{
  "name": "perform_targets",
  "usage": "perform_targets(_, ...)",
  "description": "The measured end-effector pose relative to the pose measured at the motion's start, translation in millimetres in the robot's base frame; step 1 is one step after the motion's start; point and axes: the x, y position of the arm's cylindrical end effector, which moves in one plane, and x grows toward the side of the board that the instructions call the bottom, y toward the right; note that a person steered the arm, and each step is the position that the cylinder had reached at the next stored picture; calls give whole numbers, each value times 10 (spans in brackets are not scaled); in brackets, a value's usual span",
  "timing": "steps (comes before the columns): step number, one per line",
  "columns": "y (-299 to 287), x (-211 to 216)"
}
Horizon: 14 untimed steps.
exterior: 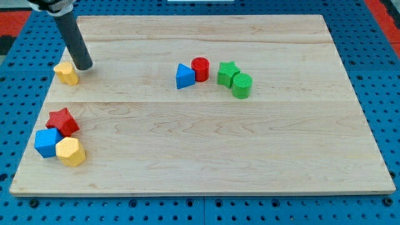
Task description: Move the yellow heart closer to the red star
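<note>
One yellow heart beside tool.

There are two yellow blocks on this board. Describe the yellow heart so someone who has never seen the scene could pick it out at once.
Start at the wooden board and go to its left edge, upper part. The yellow heart sits alone there, with my tip right beside it on the view's right. The other yellow block is a hexagon lower down, huddled with the red star and a blue block.
</note>
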Motion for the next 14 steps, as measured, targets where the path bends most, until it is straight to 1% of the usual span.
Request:
perform_targets(1, -261, -112)
perform_targets(2, -464, 70)
perform_targets(3, -288, 256)
perform_targets(5, -196, 586)
perform_targets(6, -312, 548)
perform_targets(7, -358, 201)
perform_targets(8, -193, 158)
perform_targets(9, -192, 417)
perform_targets(10, -30, 515)
perform_targets(11, 160, 517)
perform_targets(12, 232, 720)
perform_targets(13, 212, 1109)
perform_targets(14, 311, 1091)
